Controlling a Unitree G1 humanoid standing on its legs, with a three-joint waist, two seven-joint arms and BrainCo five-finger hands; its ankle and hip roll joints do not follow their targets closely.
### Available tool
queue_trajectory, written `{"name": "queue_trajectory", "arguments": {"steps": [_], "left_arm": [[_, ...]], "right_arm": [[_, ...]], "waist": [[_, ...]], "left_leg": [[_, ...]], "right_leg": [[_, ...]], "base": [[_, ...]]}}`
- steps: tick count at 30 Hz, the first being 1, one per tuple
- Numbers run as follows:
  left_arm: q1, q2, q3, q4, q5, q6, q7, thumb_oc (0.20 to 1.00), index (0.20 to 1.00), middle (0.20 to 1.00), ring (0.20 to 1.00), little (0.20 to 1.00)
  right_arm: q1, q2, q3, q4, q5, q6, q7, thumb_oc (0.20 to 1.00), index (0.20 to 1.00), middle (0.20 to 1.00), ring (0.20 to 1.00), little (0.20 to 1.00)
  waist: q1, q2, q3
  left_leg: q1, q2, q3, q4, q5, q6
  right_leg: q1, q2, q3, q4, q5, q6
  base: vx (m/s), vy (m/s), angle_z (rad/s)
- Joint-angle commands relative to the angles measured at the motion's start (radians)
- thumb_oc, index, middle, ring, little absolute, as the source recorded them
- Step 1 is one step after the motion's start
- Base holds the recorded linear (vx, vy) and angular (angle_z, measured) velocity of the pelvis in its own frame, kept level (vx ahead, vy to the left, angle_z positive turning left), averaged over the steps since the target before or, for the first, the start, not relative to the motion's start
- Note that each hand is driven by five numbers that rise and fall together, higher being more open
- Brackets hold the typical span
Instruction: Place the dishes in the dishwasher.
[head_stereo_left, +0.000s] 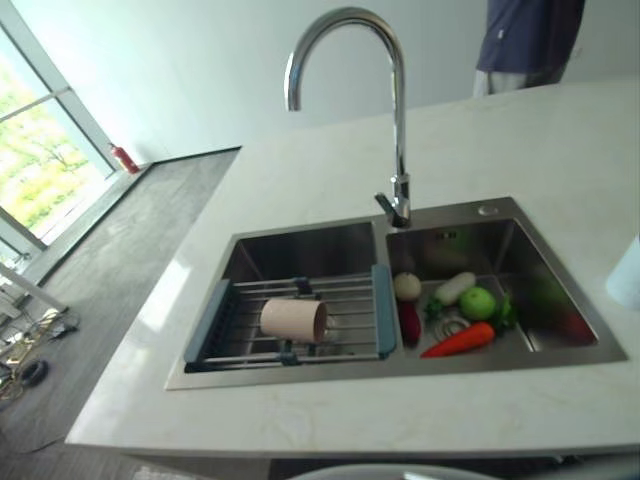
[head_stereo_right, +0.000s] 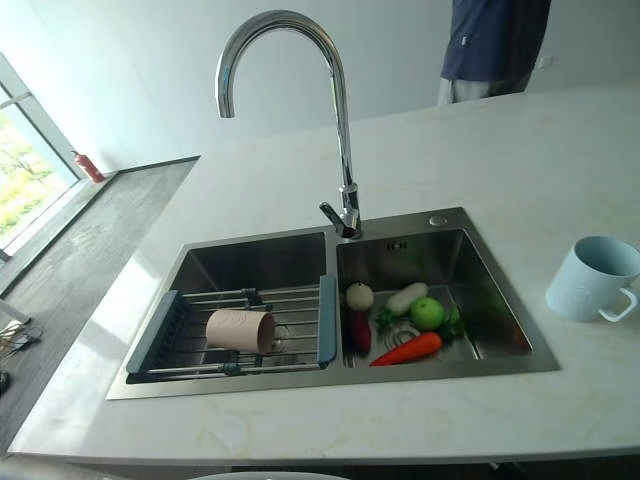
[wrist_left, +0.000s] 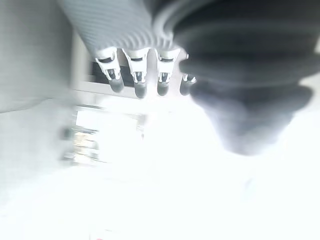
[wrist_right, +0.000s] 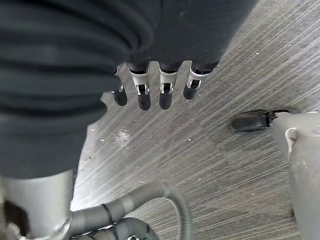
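Note:
A beige cup (head_stereo_left: 293, 320) lies on its side on a wire rack (head_stereo_left: 383, 310) set across the left basin of a steel double sink (head_stereo_left: 300, 245). A light blue mug (head_stereo_right: 592, 279) stands upright on the white counter (head_stereo_right: 520, 160) right of the sink. My left hand (wrist_left: 140, 75) hangs with straight fingers before a bright, washed-out background, away from the dishes. My right hand (wrist_right: 145, 85) hangs low over a grey striped floor, fingers straight and holding nothing.
A tall curved faucet (head_stereo_left: 398, 120) rises between the basins. The right basin holds a carrot (head_stereo_left: 460, 340), a green apple (head_stereo_left: 478, 302) and other vegetables. A person (head_stereo_left: 525, 40) stands behind the counter's far edge. Grey floor lies to the left.

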Motion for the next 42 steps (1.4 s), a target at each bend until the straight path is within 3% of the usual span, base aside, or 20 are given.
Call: {"name": "queue_trajectory", "arguments": {"steps": [1,3,5,6,9,12,15,19,23,27,35,38,42], "left_arm": [[-0.115,-0.004,-0.074,0.012,0.104,-0.025,0.142,1.0,1.0,1.0,1.0,1.0],[-0.119,-0.004,-0.071,0.025,0.138,-0.125,0.218,1.0,1.0,1.0,1.0,1.0],[-0.093,0.007,-0.04,0.032,0.146,-0.219,0.229,1.0,1.0,1.0,1.0,1.0],[-0.033,0.015,0.012,0.003,0.179,-0.327,0.174,1.0,1.0,1.0,1.0,1.0],[-0.038,0.038,-0.017,-0.209,0.202,-0.4,0.138,1.0,1.0,1.0,1.0,1.0],[-0.128,0.02,-0.124,-0.423,0.216,-0.412,0.091,1.0,1.0,1.0,1.0,1.0],[-0.192,-0.085,-0.248,-0.707,0.264,-0.384,0.063,1.0,1.0,1.0,1.0,1.0],[-0.218,-0.242,-0.424,-0.972,0.493,-0.356,0.017,1.0,1.0,1.0,1.0,1.0],[-0.222,-0.303,-0.552,-1.036,0.654,-0.363,-0.037,1.0,1.0,1.0,1.0,1.0],[-0.234,-0.309,-0.68,-1.073,0.759,-0.349,-0.086,1.0,1.0,1.0,1.0,1.0],[-0.28,-0.295,-0.801,-1.068,0.848,-0.334,-0.149,1.0,1.0,1.0,1.0,1.0],[-0.316,-0.264,-0.892,-1.059,0.869,-0.338,-0.256,1.0,1.0,1.0,1.0,1.0],[-0.29,-0.255,-0.915,-1.08,0.883,-0.339,-0.308,1.0,1.0,1.0,1.0,1.0]], "right_arm": [[-0.089,0.059,0.01,-0.004,0.031,-0.011,-0.01,1.0,1.0,1.0,1.0,1.0],[-0.087,0.063,0.01,0.017,0.023,-0.027,0.008,1.0,1.0,1.0,1.0,1.0],[-0.079,0.061,0.012,0.022,0.022,-0.032,0.02,1.0,1.0,1.0,1.0,1.0],[-0.06,0.063,0.011,0.004,0.026,-0.023,0.021,1.0,1.0,1.0,1.0,1.0],[-0.032,0.07,0.018,-0.013,0.012,-0.011,0.033,1.0,1.0,1.0,1.0,1.0],[-0.02,0.084,0.029,-0.018,-0.032,-0.002,0.042,1.0,1.0,1.0,1.0,1.0],[-0.008,0.111,0.042,-0.023,-0.063,-0.001,0.049,1.0,1.0,1.0,1.0,1.0],[-0.005,0.14,0.079,-0.021,-0.115,-0.007,0.063,1.0,1.0,1.0,1.0,1.0],[-0.002,0.143,0.108,-0.022,-0.146,-0.01,0.069,1.0,1.0,1.0,1.0,1.0],[0.003,0.127,0.141,-0.027,-0.19,-0.02,0.065,1.0,1.0,1.0,1.0,1.0],[-0.003,0.107,0.167,-0.042,-0.194,-0.024,0.077,1.0,1.0,1.0,1.0,1.0],[-0.028,0.092,0.177,-0.047,-0.172,-0.014,0.09,1.0,1.0,1.0,1.0,1.0],[-0.033,0.086,0.177,-0.047,-0.179,-0.007,0.098,1.0,1.0,1.0,1.0,1.0]], "waist": [[-0.02,-0.069,0.056],[-0.018,-0.073,0.055],[-0.014,-0.076,0.055],[-0.013,-0.079,0.057],[-0.009,-0.081,0.059],[-0.004,-0.081,0.057],[-0.003,-0.09,0.058],[-0.009,-0.105,0.061],[-0.023,-0.113,0.066],[-0.037,-0.119,0.082],[-0.043,-0.128,0.102],[-0.037,-0.132,0.114],[-0.032,-0.127,0.118]], "left_leg": [[0.011,-0.037,-0.065,0.008,-0.122,0.002],[0.011,-0.039,-0.071,0.008,-0.124,0.002],[0.01,-0.039,-0.074,0.008,-0.124,0.001],[0.01,-0.038,-0.077,0.008,-0.124,-0.001],[0.013,-0.038,-0.078,0.008,-0.125,-0.004],[0.016,-0.039,-0.079,0.008,-0.126,-0.006],[0.021,-0.039,-0.076,0.008,-0.13,-0.005],[0.02,-0.037,-0.069,0.008,-0.13,0.003],[0.022,-0.035,-0.043,0.008,-0.129,0.009],[0.021,-0.032,-0.008,0.008,-0.123,0.016],[0.007,-0.027,0.011,0.014,-0.116,0.021],[-0.011,-0.025,0.014,0.024,-0.115,0.025],[-0.009,-0.023,0.021,0.025,-0.115,0.025]], "right_leg": [[0.087,-0.033,-0.003,0.01,-0.124,0.064],[0.09,-0.028,0.004,0.007,-0.127,0.062],[0.091,-0.026,0.008,0.002,-0.127,0.06],[0.093,-0.023,0.012,-0.005,-0.126,0.058],[0.098,-0.02,0.013,-0.01,-0.125,0.06],[0.102,-0.019,0.011,-0.01,-0.127,0.06],[0.105,-0.016,0.016,-0.01,-0.131,0.056],[0.098,-0.012,0.031,-0.004,-0.13,0.05],[0.093,-0.01,0.043,0.0,-0.126,0.051],[0.081,-0.012,0.045,0.009,-0.117,0.056],[0.06,-0.014,0.044,0.017,-0.107,0.062],[0.043,-0.016,0.042,0.023,-0.102,0.068],[0.048,-0.018,0.031,0.019,-0.098,0.071]], "base": [[0.03,-0.049,0.22],[0.03,-0.036,0.09],[0.01,-0.028,-0.05],[0.0,0.0,0.0],[0.0,0.008,0.1],[0.03,0.032,0.3],[0.05,0.045,0.09],[0.04,0.061,-0.18],[0.03,0.09,-0.14],[-0.01,0.104,-0.16],[-0.02,0.059,-0.12],[-0.05,0.009,-0.13],[-0.01,-0.016,-0.08]]}}
